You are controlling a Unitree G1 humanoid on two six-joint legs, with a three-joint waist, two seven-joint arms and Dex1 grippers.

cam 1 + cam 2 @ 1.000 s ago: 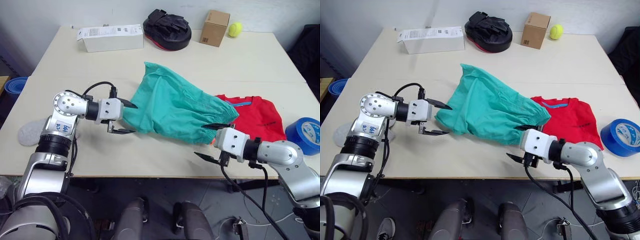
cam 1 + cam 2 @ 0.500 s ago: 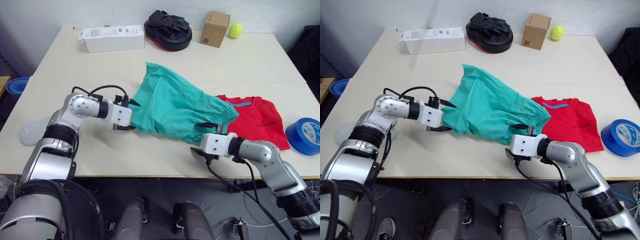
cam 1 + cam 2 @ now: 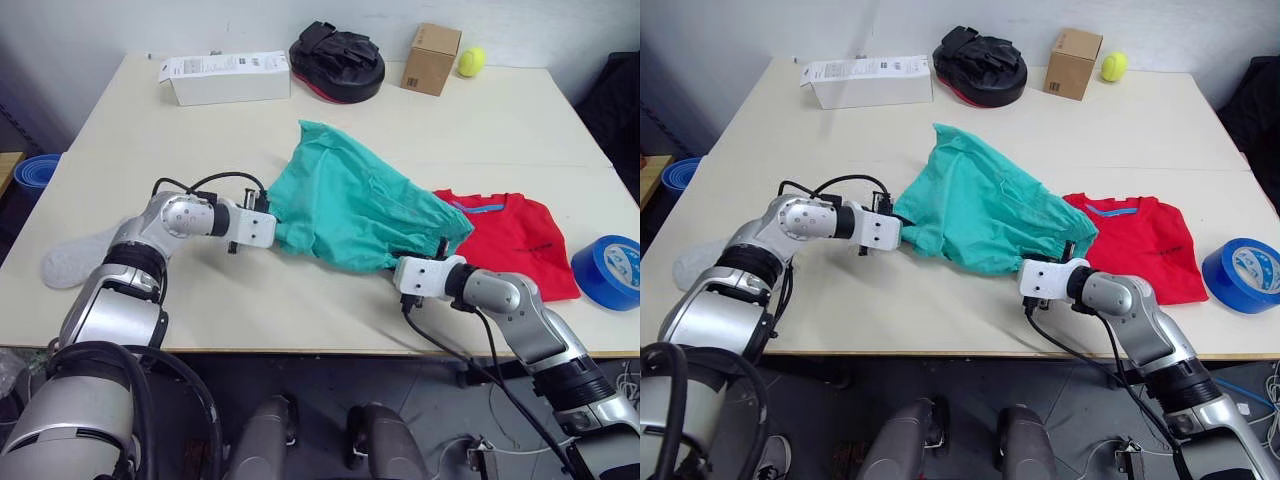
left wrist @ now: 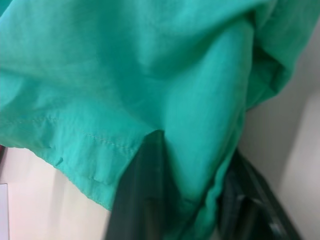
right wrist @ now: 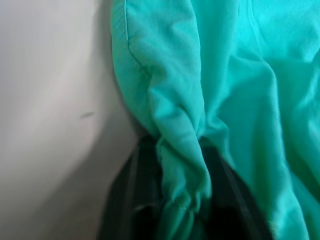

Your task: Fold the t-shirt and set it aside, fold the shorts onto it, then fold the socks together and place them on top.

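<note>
Head view: shirt (image 3: 515, 243) was folded aside; both my claws, left (image 3: 274, 222) and right (image 3: 418, 262), pinched shorts (image 3: 355, 205) edges mid-fold. Socks untouched.

White box (image 3: 224, 76), black pad (image 3: 336, 57), cardboard box (image 3: 431, 57), tennis ball (image 3: 469, 61); blue tape roll (image 3: 609, 270)

Beige table (image 3: 500, 130) w/ seam across middle, against pale wall (image 3: 150, 25). Dark grey floor (image 3: 310, 380) below front edge. Blue roll (image 3: 28, 170) beside table, left.
</note>
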